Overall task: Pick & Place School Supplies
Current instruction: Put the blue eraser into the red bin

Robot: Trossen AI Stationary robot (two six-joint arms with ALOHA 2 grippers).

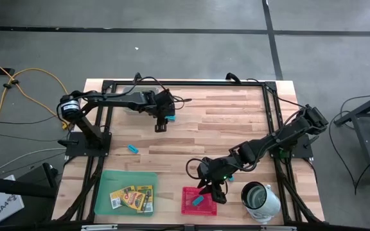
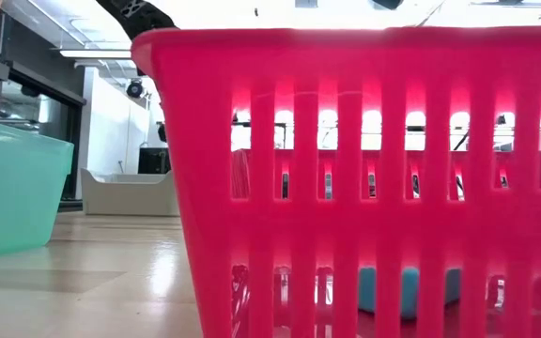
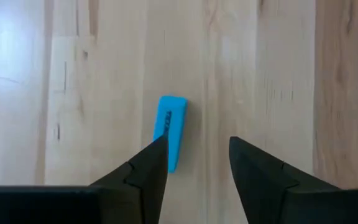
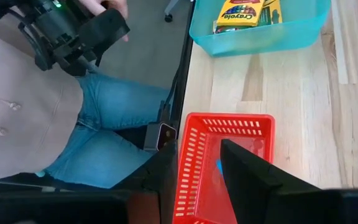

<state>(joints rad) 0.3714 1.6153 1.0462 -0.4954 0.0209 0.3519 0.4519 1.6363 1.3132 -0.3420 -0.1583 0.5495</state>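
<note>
High view over the wooden bench (image 1: 236,128): the left gripper (image 1: 163,119) hangs at the far side, its fingers spread apart and holding nothing. Its wrist view shows a light-blue oblong piece (image 3: 169,130) lying flat on the wood, partly behind one finger rather than between the two. A second light-blue piece (image 1: 133,149) lies alone on the bench, nearer the left arm's base. At the near edge, the green tray (image 1: 105,192) holds the yellow-orange crayon boxes (image 1: 132,197), lying together on its floor. Beside it to the right, the right gripper (image 1: 212,188) hovers over the red tray (image 1: 186,206), fingers partly apart and empty; a third light-blue piece (image 1: 198,201) lies inside that tray and also shows through the slotted wall in the low view. A white-and-metal cup (image 1: 260,197) stands just right of the red tray. Past the bench's edge, the right wrist view catches a seated person (image 4: 73,124) in jeans.
</note>
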